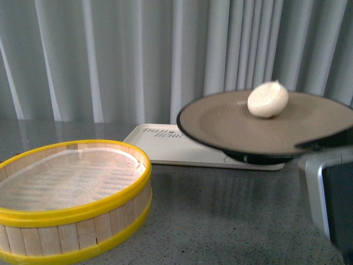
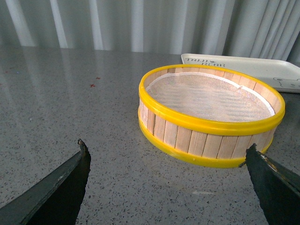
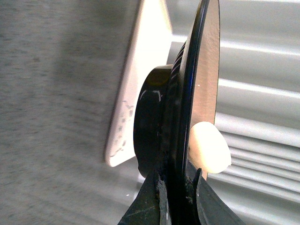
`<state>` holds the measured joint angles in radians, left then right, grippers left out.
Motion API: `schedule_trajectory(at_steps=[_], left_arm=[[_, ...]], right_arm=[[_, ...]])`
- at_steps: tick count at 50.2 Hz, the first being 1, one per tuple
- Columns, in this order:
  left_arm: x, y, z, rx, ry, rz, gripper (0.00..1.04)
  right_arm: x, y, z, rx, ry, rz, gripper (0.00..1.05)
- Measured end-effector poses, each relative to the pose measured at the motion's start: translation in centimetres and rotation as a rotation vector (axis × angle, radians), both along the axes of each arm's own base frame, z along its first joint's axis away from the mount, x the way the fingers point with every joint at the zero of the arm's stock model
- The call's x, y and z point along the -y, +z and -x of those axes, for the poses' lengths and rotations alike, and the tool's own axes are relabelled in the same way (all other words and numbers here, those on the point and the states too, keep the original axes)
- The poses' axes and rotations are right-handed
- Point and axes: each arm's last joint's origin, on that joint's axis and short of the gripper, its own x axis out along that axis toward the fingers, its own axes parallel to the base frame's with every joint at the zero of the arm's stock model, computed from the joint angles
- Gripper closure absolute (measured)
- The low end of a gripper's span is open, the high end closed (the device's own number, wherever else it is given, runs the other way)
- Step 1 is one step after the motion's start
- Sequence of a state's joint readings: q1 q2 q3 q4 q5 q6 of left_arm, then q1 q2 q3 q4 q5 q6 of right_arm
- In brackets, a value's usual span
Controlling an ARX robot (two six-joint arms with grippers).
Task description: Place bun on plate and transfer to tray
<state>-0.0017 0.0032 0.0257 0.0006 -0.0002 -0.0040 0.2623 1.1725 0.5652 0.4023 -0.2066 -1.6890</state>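
Note:
The cream-white bun (image 1: 268, 100) rests on the taupe plate (image 1: 231, 124), which hangs in the air at the right, its left part over the white tray (image 1: 165, 144). My right gripper (image 1: 322, 142) is shut on the plate's right rim. The right wrist view shows the plate (image 3: 206, 70) edge-on with its black foot, the bun (image 3: 209, 149) on its top face, the tray (image 3: 140, 79) beyond, and my right gripper (image 3: 177, 190) clamped on the rim. My left gripper (image 2: 166, 161) hangs open over the table, close in front of the steamer basket.
A round yellow-rimmed bamboo steamer basket (image 1: 71, 199) with a white liner stands at the front left on the grey speckled table (image 1: 220, 221); the same basket (image 2: 208, 115) fills the left wrist view, with the tray (image 2: 243, 68) behind it. Grey curtains close off the back.

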Motion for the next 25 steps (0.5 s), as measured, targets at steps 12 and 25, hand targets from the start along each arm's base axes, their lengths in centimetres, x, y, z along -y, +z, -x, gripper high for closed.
schedule_trajectory(at_steps=[12, 25], left_arm=[[0.0, 0.0, 0.0, 0.0, 0.0, 0.0, 0.07], [0.0, 0.0, 0.0, 0.0, 0.0, 0.0, 0.07]], right_arm=[[2.2, 4.5, -4.0, 0.093, 0.028, -0.168, 1.02], [4.5, 4.2, -8.1, 0.08, 0.041, -0.241, 1.02]])
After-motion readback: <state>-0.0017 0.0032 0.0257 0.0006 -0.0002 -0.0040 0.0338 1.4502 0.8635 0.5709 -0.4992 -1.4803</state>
